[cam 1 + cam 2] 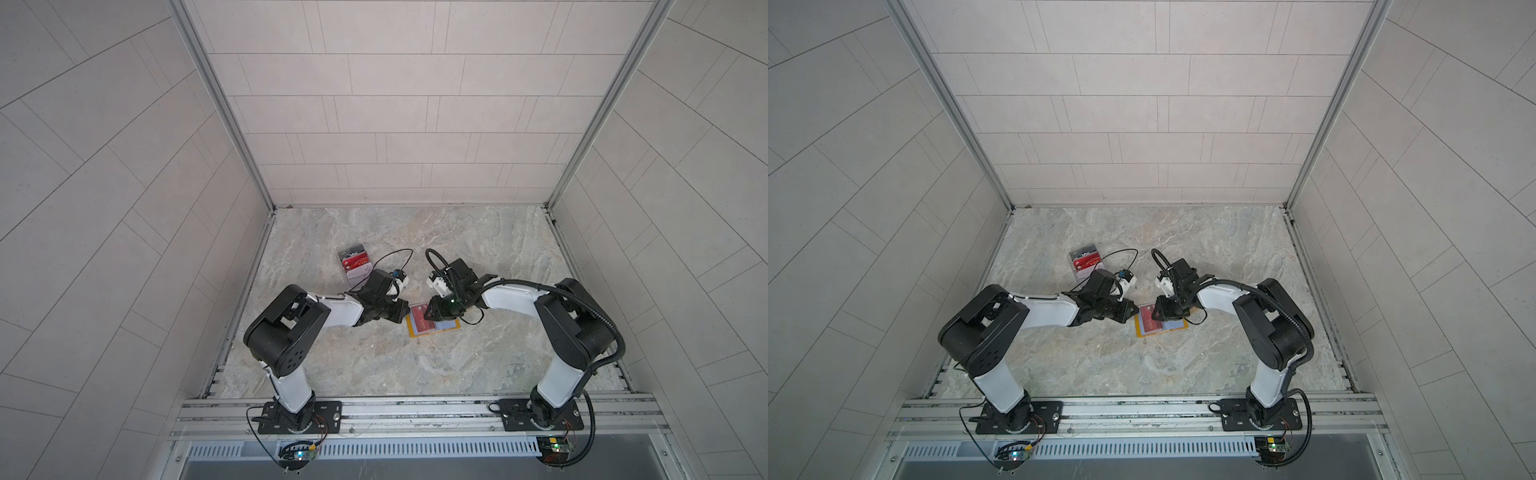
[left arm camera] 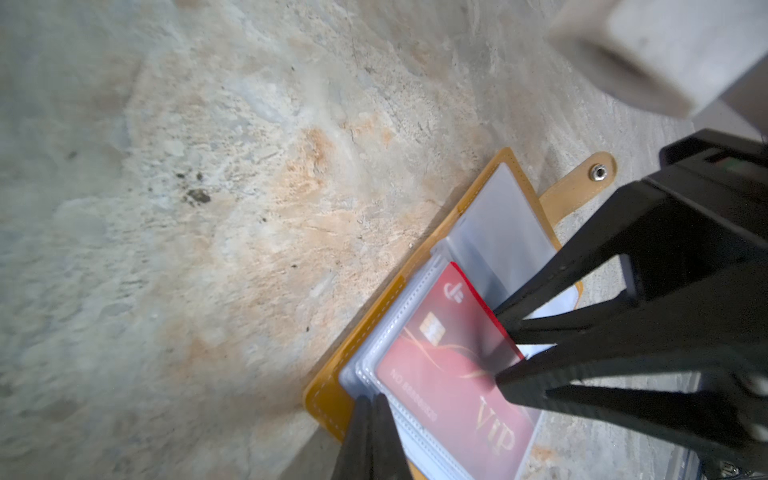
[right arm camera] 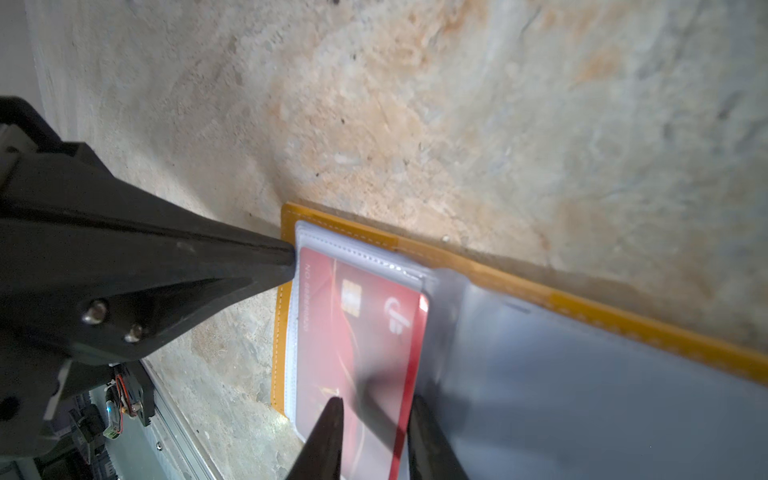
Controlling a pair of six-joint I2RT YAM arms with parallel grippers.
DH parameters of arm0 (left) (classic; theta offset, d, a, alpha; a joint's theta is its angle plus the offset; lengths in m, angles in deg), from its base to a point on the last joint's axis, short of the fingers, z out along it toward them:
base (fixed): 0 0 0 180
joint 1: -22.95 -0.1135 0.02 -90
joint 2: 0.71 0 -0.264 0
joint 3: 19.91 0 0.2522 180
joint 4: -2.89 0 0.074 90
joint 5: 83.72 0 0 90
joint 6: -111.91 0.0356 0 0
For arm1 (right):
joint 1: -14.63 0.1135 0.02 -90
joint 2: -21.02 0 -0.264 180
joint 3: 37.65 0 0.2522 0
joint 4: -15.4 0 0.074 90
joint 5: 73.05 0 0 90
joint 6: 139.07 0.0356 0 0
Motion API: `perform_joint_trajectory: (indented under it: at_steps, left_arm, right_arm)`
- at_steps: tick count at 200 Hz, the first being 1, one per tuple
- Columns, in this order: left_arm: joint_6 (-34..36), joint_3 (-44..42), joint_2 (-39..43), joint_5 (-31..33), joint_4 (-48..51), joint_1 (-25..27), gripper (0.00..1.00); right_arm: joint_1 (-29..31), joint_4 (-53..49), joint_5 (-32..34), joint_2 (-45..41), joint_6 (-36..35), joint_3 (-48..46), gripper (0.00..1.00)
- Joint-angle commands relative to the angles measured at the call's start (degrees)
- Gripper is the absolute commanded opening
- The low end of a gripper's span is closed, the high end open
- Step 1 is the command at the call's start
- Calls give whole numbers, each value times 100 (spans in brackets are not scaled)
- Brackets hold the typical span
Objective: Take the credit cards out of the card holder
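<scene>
Marbled tabletop (image 1: pixel 374 365): my right jaws, partly open, straddle the credit card's (image 3: pixel 357 353) exposed long edge; left jaws, shut, press the card holder's (image 2: pixel 328 399) frame-left rim.

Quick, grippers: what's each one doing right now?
Left gripper: closed, tip pressing on the card holder sleeves.
Right gripper: open, jaws straddling the credit card edge.

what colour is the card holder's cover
The card holder is mustard yellow with pale stitching, clearest in the left wrist view.
</scene>
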Motion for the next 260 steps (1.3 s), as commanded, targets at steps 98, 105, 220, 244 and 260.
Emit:
perform_joint_trajectory:
  at_steps: [98,105,220,244,260]
  left_arm:
    - [80,-234,-230,153,350,4,0]
    - [80,-235,-230,156,350,3,0]
    - [43,-335,-210,136,274,0,0]
    - [19,-352,-219,132,237,1,0]
    - [18,-361,-224,139,224,0,0]
  right_arm:
    - [-280,1013,-1183,-440,504,-611,28]
    - [-280,1126,-1248,-463,571,-658,27]
    - [-251,2398,-1596,78,1467,-778,26]
    - [-195,2466,-1594,223,1564,-754,25]
    - [-137,2549,-1596,300,1631,-745,25]
